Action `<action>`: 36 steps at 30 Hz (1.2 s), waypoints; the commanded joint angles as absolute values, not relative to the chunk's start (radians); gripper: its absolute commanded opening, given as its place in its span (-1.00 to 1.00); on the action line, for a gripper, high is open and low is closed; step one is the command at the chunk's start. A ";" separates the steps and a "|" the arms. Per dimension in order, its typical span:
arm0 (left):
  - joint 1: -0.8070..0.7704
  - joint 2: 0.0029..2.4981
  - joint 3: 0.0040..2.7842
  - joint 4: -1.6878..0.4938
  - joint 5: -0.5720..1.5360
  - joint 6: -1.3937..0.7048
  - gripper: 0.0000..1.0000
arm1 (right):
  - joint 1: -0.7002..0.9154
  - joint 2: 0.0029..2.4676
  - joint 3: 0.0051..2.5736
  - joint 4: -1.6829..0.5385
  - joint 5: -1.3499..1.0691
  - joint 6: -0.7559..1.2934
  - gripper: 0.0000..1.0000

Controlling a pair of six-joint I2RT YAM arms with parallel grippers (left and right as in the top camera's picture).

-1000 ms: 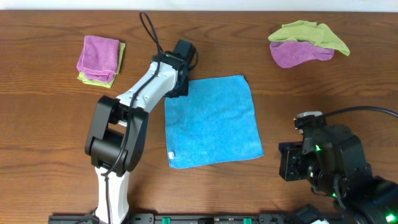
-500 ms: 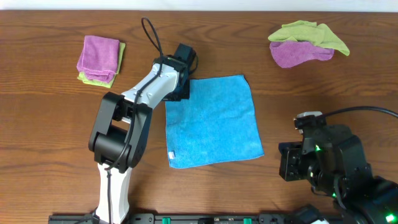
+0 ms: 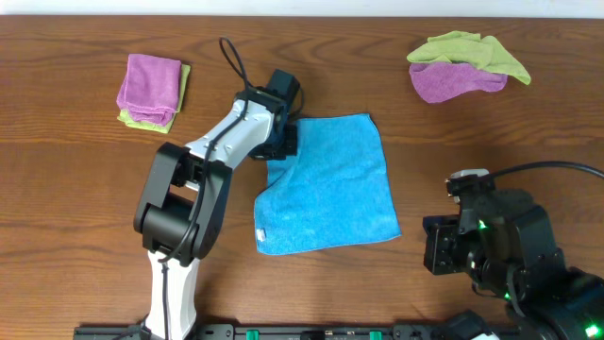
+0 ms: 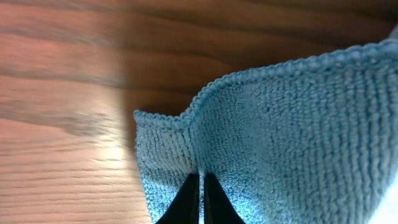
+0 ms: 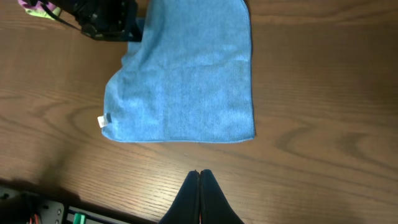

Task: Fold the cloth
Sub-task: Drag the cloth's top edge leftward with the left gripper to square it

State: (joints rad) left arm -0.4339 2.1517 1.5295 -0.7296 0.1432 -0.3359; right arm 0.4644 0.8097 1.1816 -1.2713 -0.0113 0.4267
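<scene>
The sky-blue cloth [image 3: 330,189] lies on the wooden table [image 3: 85,208], its small white tag [image 3: 260,234] at the near left corner. My left gripper [image 3: 280,144] is shut on the cloth's far left corner and has drawn it in toward the middle. In the left wrist view the pinched corner [image 4: 186,143] bunches up above the closed fingertips [image 4: 199,180]. My right gripper [image 5: 199,175] is shut and empty, over bare wood near the front right, short of the cloth's near edge [image 5: 186,138].
A folded purple cloth on a lime-green one [image 3: 151,90] sits at the far left. A loose lime-green cloth over a purple one [image 3: 464,64] sits at the far right. The right arm's body [image 3: 491,246] stands at the front right.
My left gripper has closed on the cloth's far left corner and pulled it right and toward the front, so that edge now slants. The right arm has not moved.
</scene>
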 commanded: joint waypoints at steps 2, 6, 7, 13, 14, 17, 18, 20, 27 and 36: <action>-0.483 2.189 1.485 -0.739 0.244 -0.303 -0.88 | 0.472 0.806 1.179 -1.271 -0.016 0.411 -0.97; -0.492 2.189 1.485 -0.723 0.224 -0.303 -0.88 | 0.472 0.806 1.179 -1.272 -0.017 0.411 -0.97; -0.492 2.189 1.486 -0.719 0.207 -0.304 -0.88 | 0.472 0.806 1.179 -1.273 -0.020 0.410 -0.97; -0.475 2.189 1.485 -0.710 0.065 -0.315 -0.88 | 0.472 0.806 1.179 -1.275 -0.027 0.410 -0.97; -0.472 2.190 1.486 -0.704 0.048 -0.315 -0.88 | 0.472 0.806 1.179 -1.274 -0.027 0.410 -0.97; -0.466 2.194 1.486 -0.689 0.020 -0.314 -0.79 | 0.472 0.806 1.179 -1.273 -0.027 0.410 -0.97; -0.464 2.197 1.486 -0.682 0.015 -0.314 -0.63 | 0.472 0.806 1.179 -1.272 -0.027 0.410 -0.97; -0.461 2.202 1.486 -0.676 0.015 -0.310 -0.14 | 0.472 0.806 1.179 -1.274 -0.027 0.410 -0.97; -0.456 2.203 1.486 -0.672 -0.038 -0.226 0.34 | 0.472 0.806 1.179 -1.275 -0.027 0.410 -0.97; -0.416 2.203 1.485 -0.672 -0.036 -0.205 0.19 | 0.472 0.806 1.179 -1.276 -0.027 0.410 -0.97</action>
